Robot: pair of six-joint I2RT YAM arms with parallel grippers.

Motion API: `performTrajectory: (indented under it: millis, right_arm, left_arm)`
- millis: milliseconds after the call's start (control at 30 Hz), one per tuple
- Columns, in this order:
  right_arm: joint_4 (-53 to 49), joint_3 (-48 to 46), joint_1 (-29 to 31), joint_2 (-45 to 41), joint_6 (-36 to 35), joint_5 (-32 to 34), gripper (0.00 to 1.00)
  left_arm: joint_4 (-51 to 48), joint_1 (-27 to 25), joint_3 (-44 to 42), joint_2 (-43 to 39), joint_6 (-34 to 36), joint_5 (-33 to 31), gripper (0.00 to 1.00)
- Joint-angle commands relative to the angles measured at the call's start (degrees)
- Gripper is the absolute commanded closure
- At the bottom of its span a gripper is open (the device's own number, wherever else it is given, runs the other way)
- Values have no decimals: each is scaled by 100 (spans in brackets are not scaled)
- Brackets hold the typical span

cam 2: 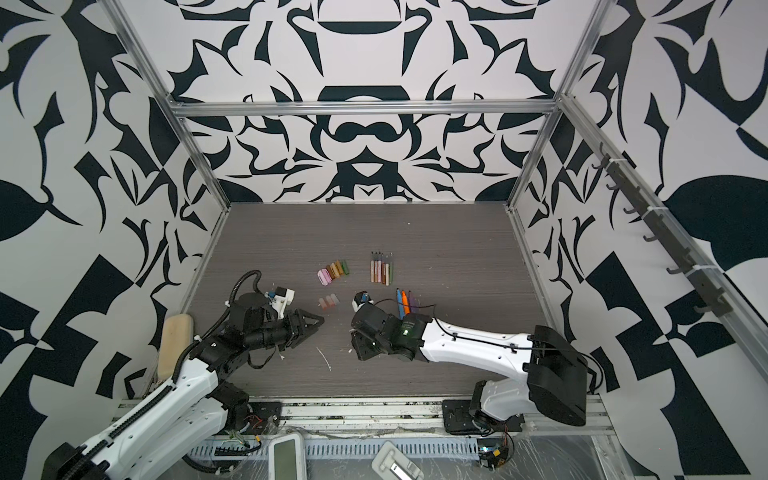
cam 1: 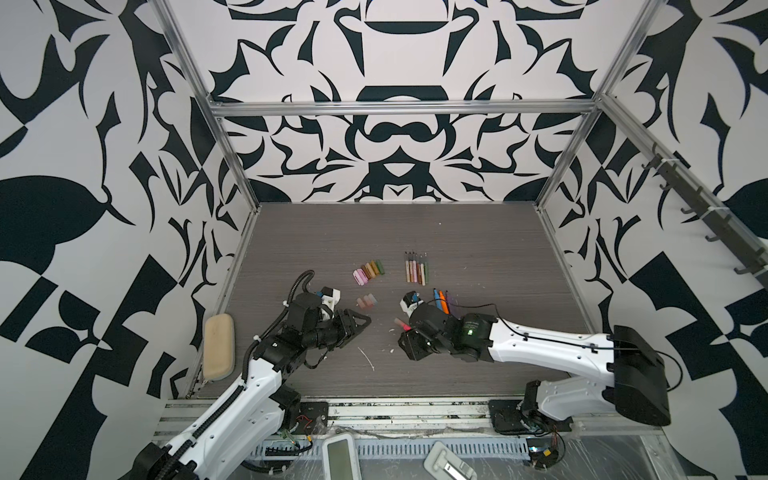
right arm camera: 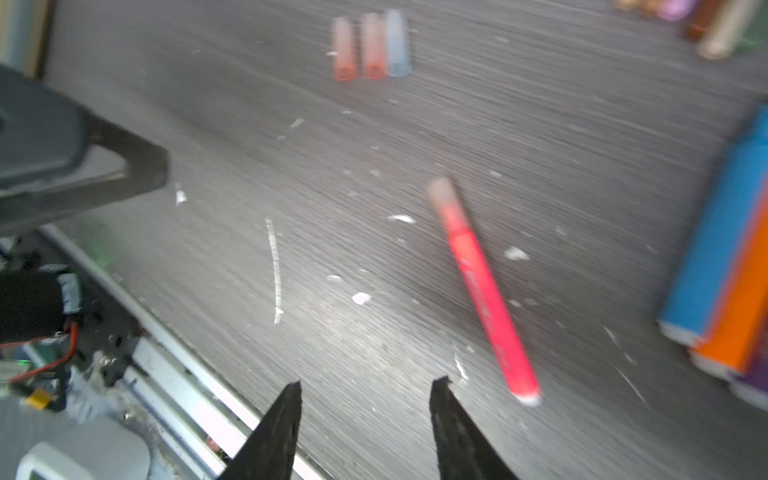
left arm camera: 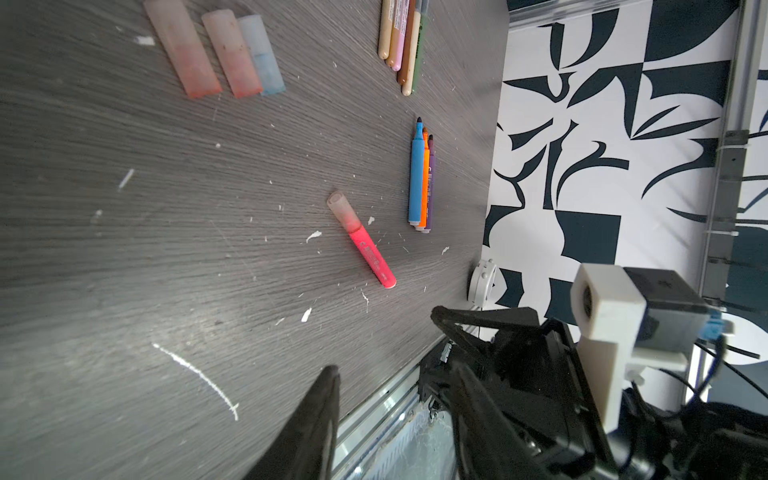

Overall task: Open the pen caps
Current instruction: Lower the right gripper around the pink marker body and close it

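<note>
You're looking at a big grey table (cam 1: 457,232) w/ black-and-white walls (cam 1: 399,62) all round. Two white-and-black arms come in from the near side, the L arm (cam 1: 257,374) and the R arm (cam 1: 552,345). Their ends point at each other near the middle. A tan soft case (cam 1: 219,351) lies at the table's left edge, next to the L arm.

L gripper (cam 1: 366,320): it's turned on its side, so both top views show just one finger on top. In the left wrist view its fingers look apart w/ nothing between, but one is dark & blurry. R gripper (right arm camera: 365,415): fingers apart, only bare table between them.

The one pen w/ a cap on is the pink pen (left arm camera: 368,257). It lies flat on the table between the two grippers, closer to the R one, touching neither. Its see-thru cap (left arm camera: 343,210) is on the end further from the near edge. In a top view the R arm hides part of the pen.

Just past the R arm's wrist lie 3 fat pens (left arm camera: 422,187), blue, orange, purple, side by side, tips bare. Further back is a row of thin pens (cam 1: 415,270), tips bare too. Left of those is a row of small caps (cam 1: 368,271), pink, brown, gold, green. Nearer you, 3 see-thru caps (cam 1: 366,301) lie side by side. Tiny white scraps (left arm camera: 313,236) dot the table.
</note>
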Motion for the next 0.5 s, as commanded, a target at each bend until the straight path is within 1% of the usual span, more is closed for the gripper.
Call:
performTrajectory:
  millis: [0, 67, 133, 167, 300, 367, 467]
  right_arm:
    - [-832, -68, -140, -44, -301, 342, 45]
    - [-1026, 39, -178, 156, -533, 294, 45]
    - [-1212, 175, -184, 365, -776, 422, 45]
    - [-1196, 186, -199, 489, -929, 483, 45]
    - [-1002, 201, -466, 912, -1363, 376, 45]
    - [-809, 180, -650, 1095, -1526, 197, 45]
    - [-673, 247, -754, 1295, -1800, 2, 45]
  left_arm:
    - [291, -17, 356, 354, 443, -119, 54]
    - [359, -12, 486, 630, 626, -143, 54]
    - [445, -13, 531, 808, 722, -243, 55]
    - [467, -16, 545, 859, 771, -321, 55]
    - [725, -11, 472, 928, 727, -563, 55]
    - [826, -12, 461, 958, 678, -617, 55]
    - [702, -15, 574, 1028, 688, -657, 56]
